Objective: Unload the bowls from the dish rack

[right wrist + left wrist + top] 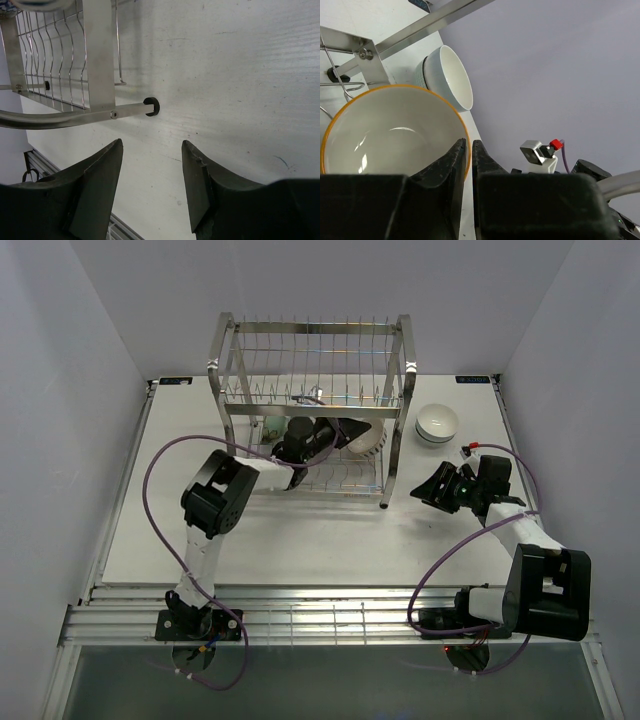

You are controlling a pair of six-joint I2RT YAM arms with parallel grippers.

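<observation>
The steel wire dish rack (310,330) stands at the back middle of the table. My left gripper (350,435) reaches into its lower tier and is shut on the rim of a white bowl with an orange edge (368,438). In the left wrist view the fingers (468,150) pinch that bowl's (390,135) rim, one inside and one outside. A pale bowl stack (437,424) sits on the table right of the rack and also shows in the left wrist view (447,75). My right gripper (430,488) is open and empty over the table (152,165), near the rack's front right foot (151,106).
A pale greenish bowl (268,430) sits at the left of the lower tier. The rack's post (97,50) and wire grid stand close ahead of the right gripper. White walls enclose the table on three sides.
</observation>
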